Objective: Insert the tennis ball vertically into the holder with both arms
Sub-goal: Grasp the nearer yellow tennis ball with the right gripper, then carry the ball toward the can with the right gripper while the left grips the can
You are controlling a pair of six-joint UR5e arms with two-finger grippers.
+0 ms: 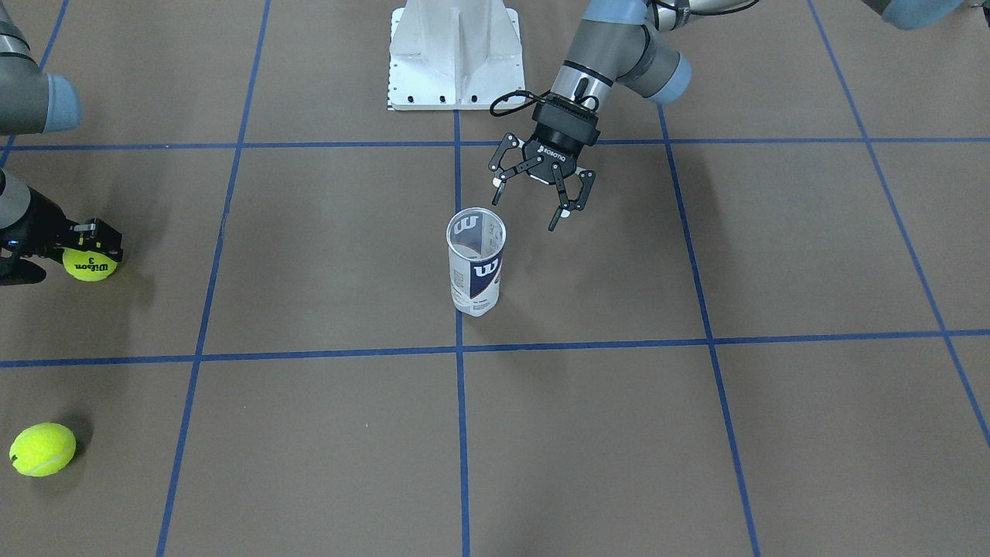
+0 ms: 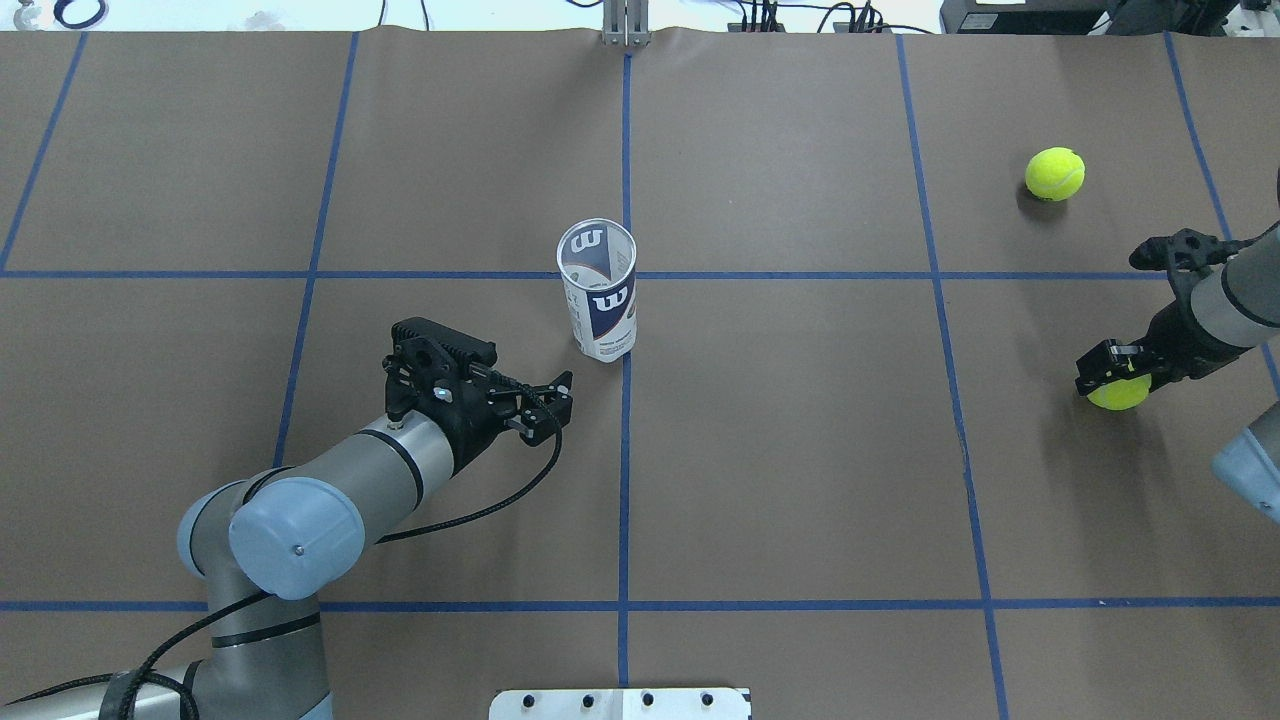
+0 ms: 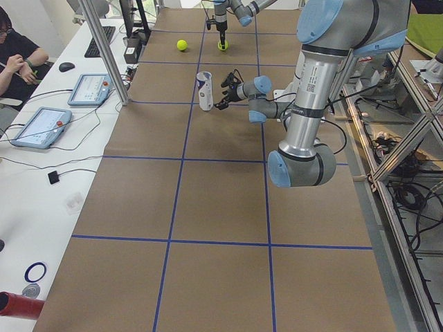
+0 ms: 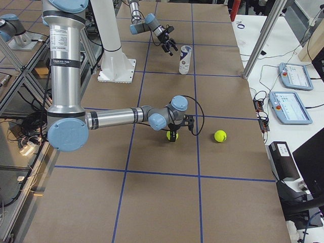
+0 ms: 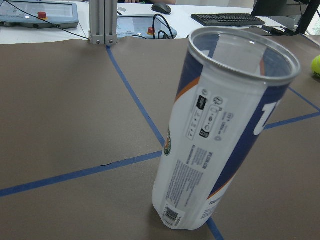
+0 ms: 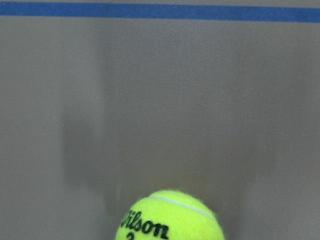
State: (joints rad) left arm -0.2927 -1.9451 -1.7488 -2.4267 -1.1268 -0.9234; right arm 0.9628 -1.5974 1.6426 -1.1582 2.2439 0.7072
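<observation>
Left hand (image 1: 534,205) hangs released, its two fingers spread wide and holding nothing. It is angled toward the holder (image 1: 476,267) from the robot's side, near it but not touching. The overhead view shows this hand (image 2: 553,405) just to the robot's left of the blue centre line, with its black cable looping back along the forearm.

The holder stands upright on the bench (image 1: 619,433) with its metal-rimmed mouth open to the top. Its base sits against the centre tape line, close to where that line meets a cross line, on the robot's side of the crossing. The left wrist camera sees the holder (image 5: 220,145) at close range, with the small-print side of the label facing it and the navy band wrapping round to the right.

Right hand (image 1: 93,249) is well away at the robot's right edge of the bench, pointing down over a tennis ball (image 1: 90,264) printed with "Wilson 3". Its fingers sit on either side of the ball, close against it. Whether they are clenched on it, or whether the ball is resting on the bench, cannot be told. In the right wrist view the ball (image 6: 170,217) fills the bottom centre of the frame above brown paper.

A second tennis ball (image 1: 42,449) lies loose on the bench, farther from the robot than the first. The white pedestal (image 1: 456,54) is bolted at the robot's edge.
</observation>
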